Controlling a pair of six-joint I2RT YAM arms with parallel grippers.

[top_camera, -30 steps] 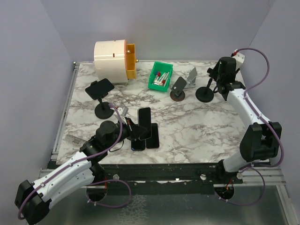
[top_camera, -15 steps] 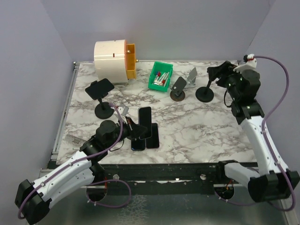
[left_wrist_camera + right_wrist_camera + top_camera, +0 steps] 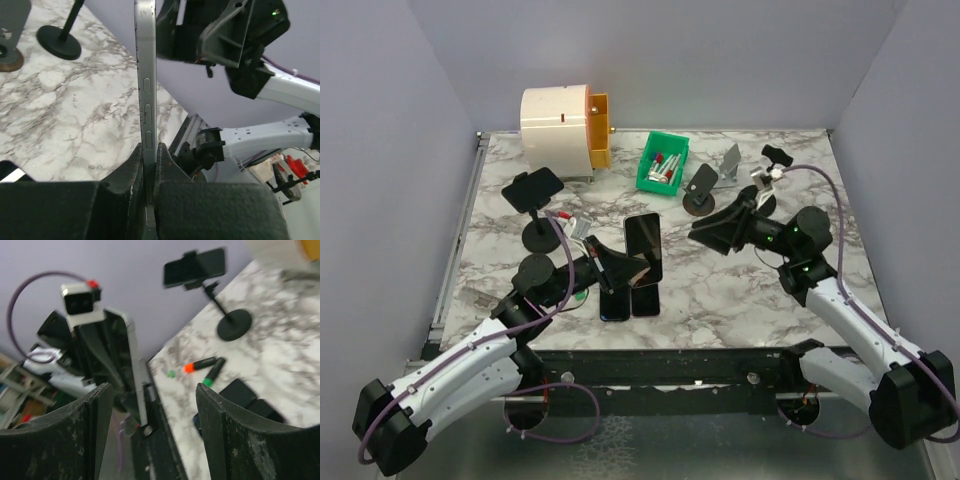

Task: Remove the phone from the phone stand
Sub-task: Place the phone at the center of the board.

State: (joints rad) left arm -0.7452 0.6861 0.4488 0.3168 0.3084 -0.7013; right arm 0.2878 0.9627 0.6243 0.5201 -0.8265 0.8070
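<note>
Your right gripper (image 3: 705, 238) has swung in from the back corner, jaws wide, near the slim glossy black phone (image 3: 643, 245) your left gripper (image 3: 615, 268) pinches above the veined marble tabletop (image 3: 740, 290).

On the marble table (image 3: 740, 290) are set a white drum (image 3: 556, 130), a green bin (image 3: 656, 186), a black phone stand (image 3: 542, 237) and two flat phones (image 3: 646, 300).
</note>
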